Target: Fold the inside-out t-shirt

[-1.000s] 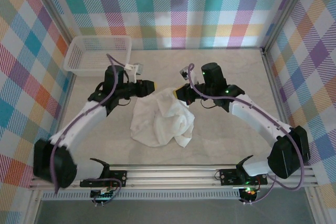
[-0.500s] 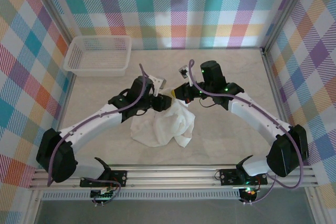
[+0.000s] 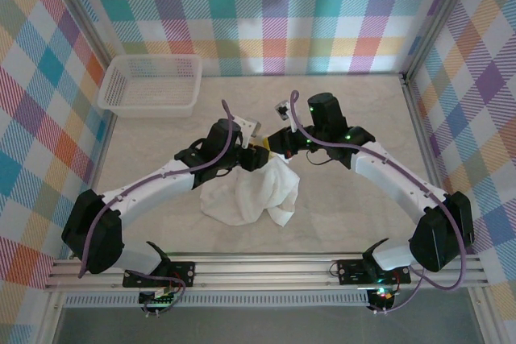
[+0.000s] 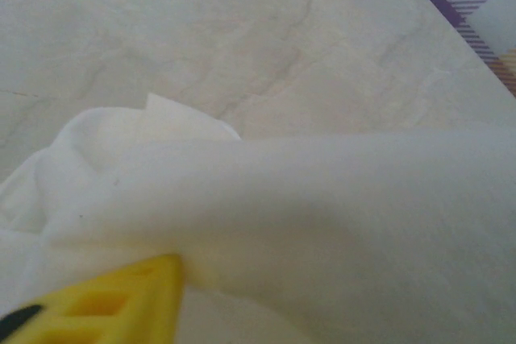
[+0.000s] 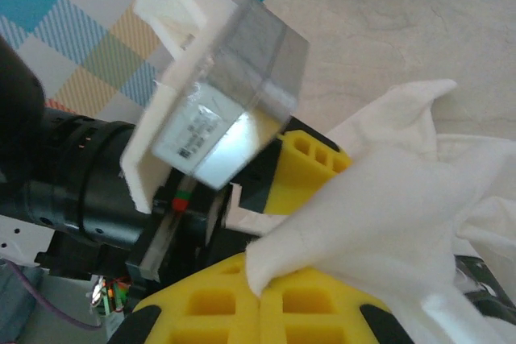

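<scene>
One t-shirt [image 3: 250, 191] fold, apparently, in right gripper [image 5: 260, 300].

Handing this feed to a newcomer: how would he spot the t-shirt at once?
Find the marble-look table boxed in by plaid walls. Near its middle lies a crumpled white cloth heap, the t-shirt. Unlike the white mesh basket in the far left corner, it is soft and wrinkled.

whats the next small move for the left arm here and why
Probably close the left gripper on the shirt fold draped over its yellow finger. The right gripper pinches the cloth right beside it, and the shirt lies bunched, so both likely need a hold before spreading it.
</scene>
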